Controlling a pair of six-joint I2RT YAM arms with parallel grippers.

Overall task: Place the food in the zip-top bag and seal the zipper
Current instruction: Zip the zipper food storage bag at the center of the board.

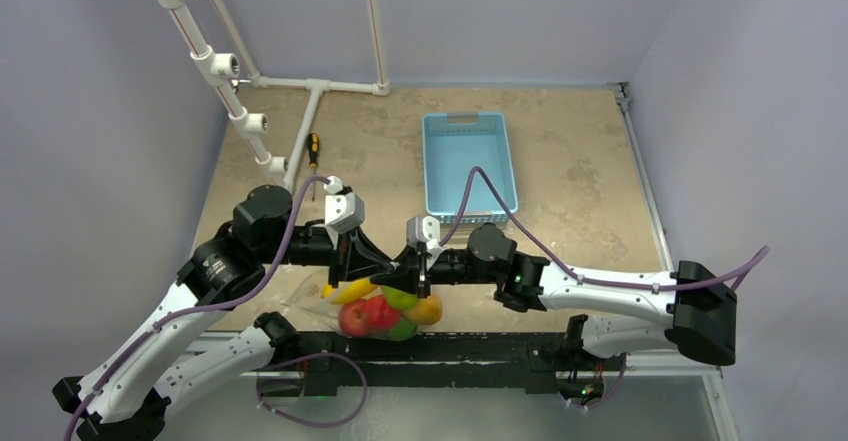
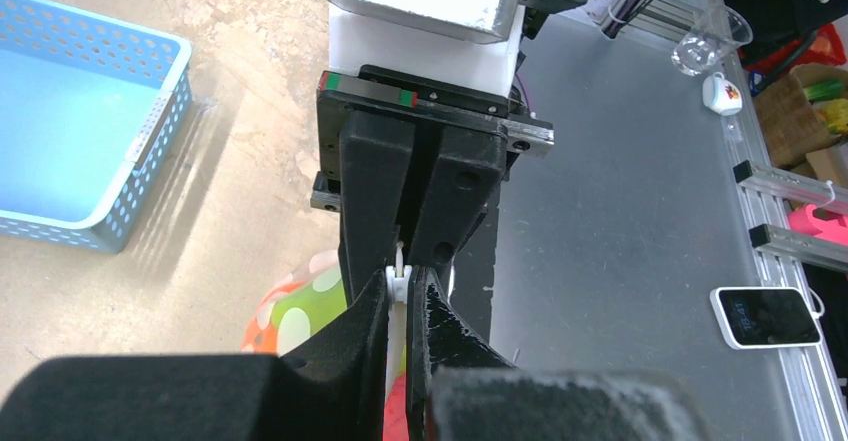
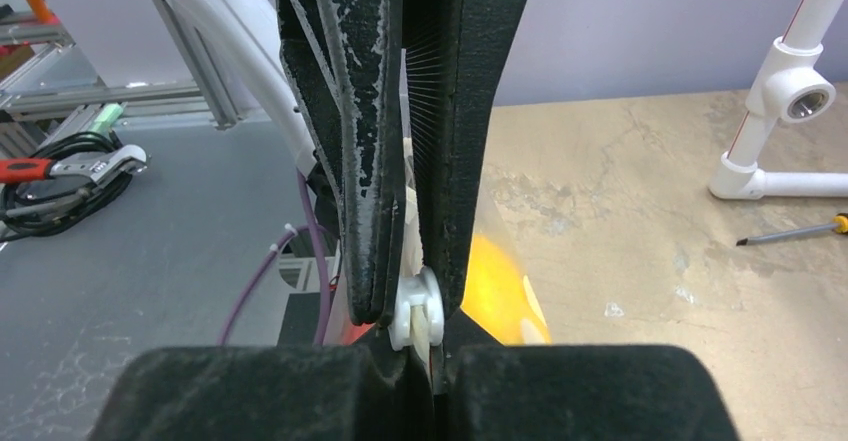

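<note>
Pinching the zipper [image 3: 417, 309] tip to tip, both pressed together: left gripper [image 2: 400, 289] and right gripper [image 3: 428, 339], lower centre of the overhead view. Just under them in that frame, zip-top bag [image 1: 312, 296] with the food [image 1: 385, 313] inside. Upper centre, well apart, light-blue basket [image 1: 470, 166].

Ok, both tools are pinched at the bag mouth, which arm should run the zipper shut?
Right, likely. The right tool is shut on the zipper, its arm bent and free to draw back; the left tool can anchor the zip-top bag.
</note>
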